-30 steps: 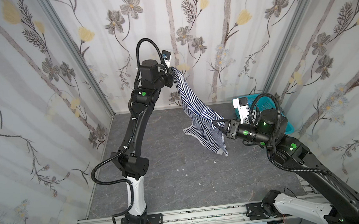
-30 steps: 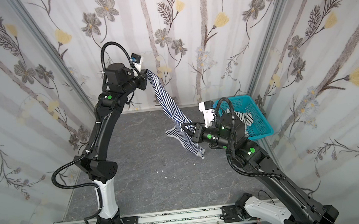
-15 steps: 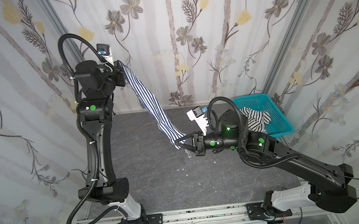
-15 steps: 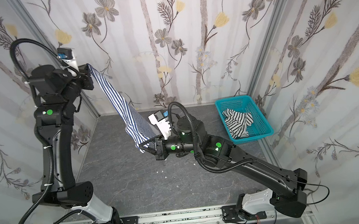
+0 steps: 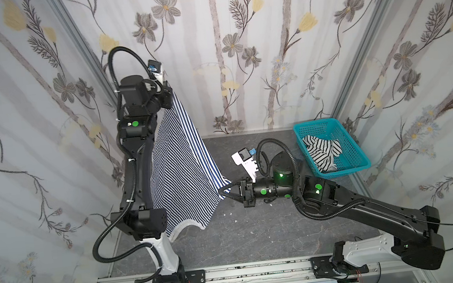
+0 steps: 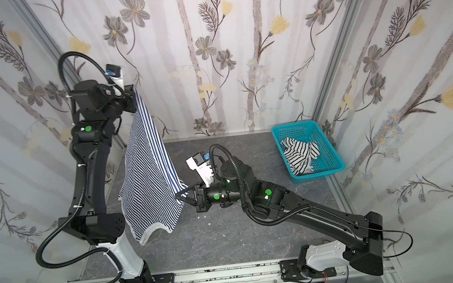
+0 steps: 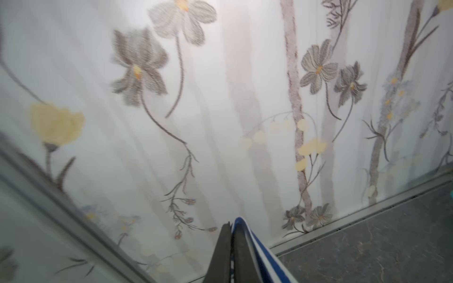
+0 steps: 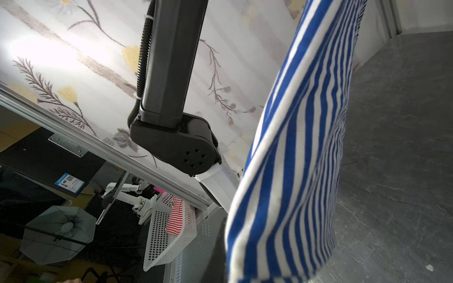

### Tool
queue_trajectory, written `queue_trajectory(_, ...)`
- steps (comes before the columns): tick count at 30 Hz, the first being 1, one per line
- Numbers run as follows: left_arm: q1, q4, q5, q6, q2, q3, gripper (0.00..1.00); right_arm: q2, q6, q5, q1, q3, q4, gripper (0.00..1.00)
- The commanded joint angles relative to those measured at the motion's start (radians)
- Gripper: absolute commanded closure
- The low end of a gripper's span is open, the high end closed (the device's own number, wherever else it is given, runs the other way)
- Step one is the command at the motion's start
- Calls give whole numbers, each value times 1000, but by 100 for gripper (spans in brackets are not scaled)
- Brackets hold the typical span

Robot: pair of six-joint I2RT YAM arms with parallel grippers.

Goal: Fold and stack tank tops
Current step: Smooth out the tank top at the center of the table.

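Note:
The fine navy-and-white striped tank top (image 5: 183,175) (image 6: 149,179) hangs spread in the air over the left part of the table, its white-trimmed lower edge just above the surface. My left gripper (image 5: 170,93) (image 6: 133,96) (image 7: 231,224) is raised high and shut on its upper corner. My right gripper (image 5: 222,191) (image 6: 180,195) is low and shut on its right corner; in the right wrist view the striped cloth (image 8: 294,171) covers the jaws. The white tank top with wider black stripes (image 5: 322,152) (image 6: 301,154) lies crumpled in the basket.
The turquoise basket (image 5: 343,170) (image 6: 320,174) stands at the back right corner of the grey table (image 5: 258,239). My left arm's elbow (image 5: 144,221) sits just left of the hanging top. Floral curtain walls close in on three sides. Small white specks (image 5: 235,221) lie mid-table.
Both grippers carried the striped top leftward from the table's middle. In the last half second the left gripper came slightly right and lower, and the cloth fanned from a narrow strip into a broad sheet.

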Motion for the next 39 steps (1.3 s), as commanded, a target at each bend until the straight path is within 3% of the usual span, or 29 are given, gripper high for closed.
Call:
queue_trajectory(1, -103, 23, -44, 57, 102, 42, 100, -40, 77, -14, -15, -116, 129, 100)
queue_trajectory(11, -330, 27, -107, 142, 542, 233, 100, -270, 275, 2, -194, -580, 265, 100)
queue_trajectory(16, -402, 45, -129, 163, 717, 355, 100, -389, 347, 26, -299, -739, 239, 100)
queue_trajectory(28, -540, 147, -149, 157, 828, 355, 100, -633, 510, 64, -476, -1021, 183, 96)
queue_trajectory(35, -589, 215, -116, 116, 856, 354, 97, -817, 617, 230, -494, -1088, -15, 86)
queue_trajectory(37, -596, 232, -113, 106, 860, 353, 94, -912, 679, 297, -495, -1115, -96, 86)
queue_trajectory(39, -599, 252, -107, 82, 862, 354, 90, -1029, 752, 361, -495, -1143, -192, 79)
